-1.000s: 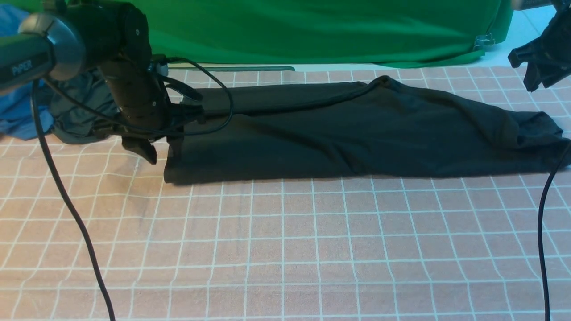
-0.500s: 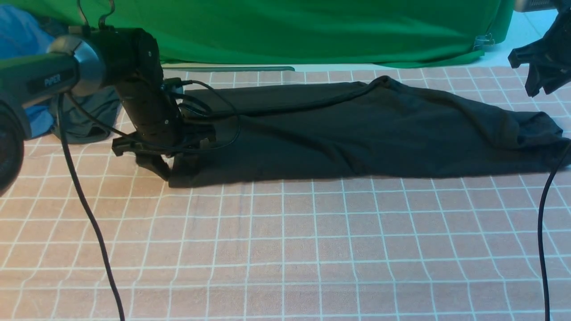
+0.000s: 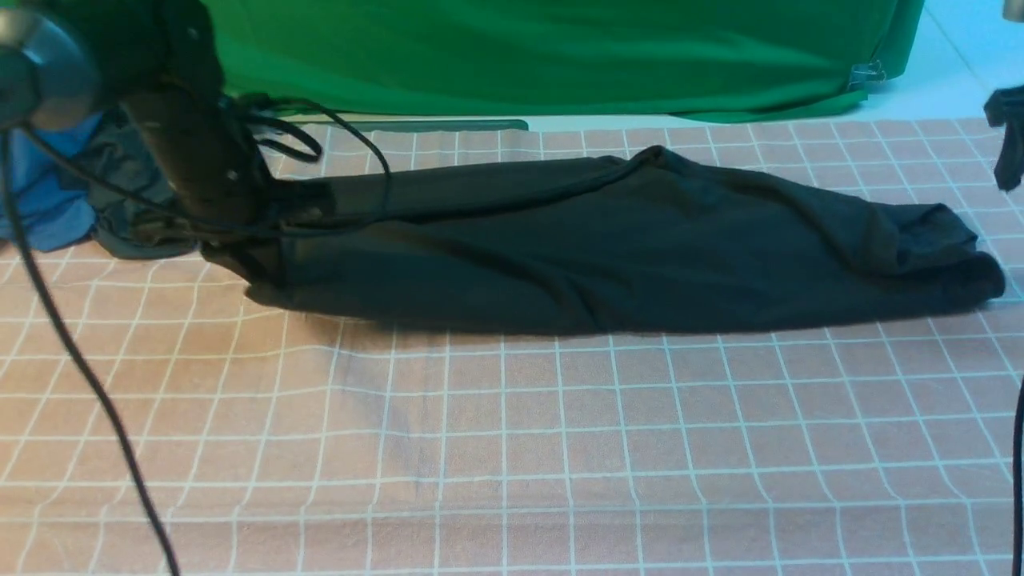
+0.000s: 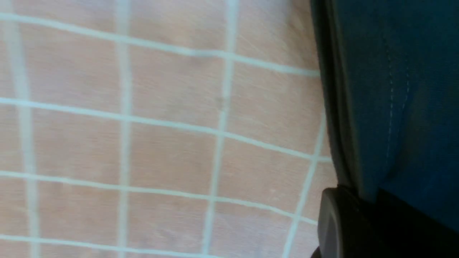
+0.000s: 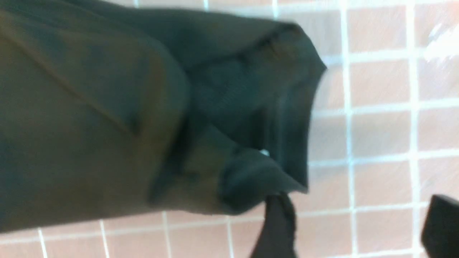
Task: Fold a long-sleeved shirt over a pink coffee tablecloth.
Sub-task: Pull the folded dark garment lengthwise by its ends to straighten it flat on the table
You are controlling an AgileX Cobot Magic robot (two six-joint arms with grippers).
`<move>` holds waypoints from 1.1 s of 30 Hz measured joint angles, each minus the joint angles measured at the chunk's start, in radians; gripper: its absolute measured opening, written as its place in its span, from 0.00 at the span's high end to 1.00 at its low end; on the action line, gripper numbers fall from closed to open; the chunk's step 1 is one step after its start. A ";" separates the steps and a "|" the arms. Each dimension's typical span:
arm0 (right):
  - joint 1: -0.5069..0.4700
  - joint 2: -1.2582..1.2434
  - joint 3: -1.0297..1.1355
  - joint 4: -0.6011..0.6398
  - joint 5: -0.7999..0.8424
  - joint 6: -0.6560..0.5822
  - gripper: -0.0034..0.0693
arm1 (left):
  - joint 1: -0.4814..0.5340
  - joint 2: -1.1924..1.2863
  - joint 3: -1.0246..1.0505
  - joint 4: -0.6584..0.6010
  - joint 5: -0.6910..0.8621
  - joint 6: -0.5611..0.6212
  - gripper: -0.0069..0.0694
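Shirt [image 3: 640, 240] first, since that's the star here: it's lying on the pink tablecloth [image 3: 640, 448] in a long, dark strip running left to right, toward the far side of the cloth. It's kind of rumpled, with creases across the middle, a small peak poking up along the far edge, and loose folds bunched at the right end.

Left tool [image 3: 264, 276] is down at the shirt's left end with its jaws pinching the hem there. You can see the fabric go right in between them in the left wrist view, double row of stitching and all. The near corner of that end looks pulled out a bit toward the left.

Right tool [image 5: 358, 216] is spread wide, fingers well apart, hanging over the pink grid just beside the shirt's right end. Only part of it makes it into the front view, at the right edge.

Other stuff around: a blue garment [image 3: 48, 200] and a dark grey garment [image 3: 128, 192] are piled together at the far left, partly behind the left arm [image 3: 184, 136], and a green cloth [image 3: 560, 56] spans the back.
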 joint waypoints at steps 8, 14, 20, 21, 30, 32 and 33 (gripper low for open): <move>0.028 0.029 0.205 0.084 0.004 -0.132 0.09 | 0.057 -0.003 0.001 0.023 -0.009 0.000 0.84; 0.043 0.031 0.281 0.088 -0.082 -0.160 0.10 | 0.057 -0.003 0.001 0.026 -0.015 0.000 0.84; 0.055 0.044 0.283 0.082 -0.255 -0.178 0.12 | 0.057 -0.003 0.001 0.015 -0.021 0.000 0.84; 0.055 0.053 0.283 0.081 -0.286 -0.182 0.13 | 0.057 -0.003 0.001 0.015 -0.021 0.000 0.84; 0.055 0.089 0.281 0.084 -0.278 -0.180 0.78 | 0.057 -0.004 0.001 -0.005 -0.022 -0.001 0.84; 0.055 0.078 0.281 0.084 -0.229 -0.178 0.84 | 0.057 -0.011 0.001 -0.016 -0.021 -0.001 0.84; 0.055 0.071 0.281 0.085 -0.199 -0.173 0.84 | 0.057 -0.019 0.001 -0.017 -0.016 -0.002 0.84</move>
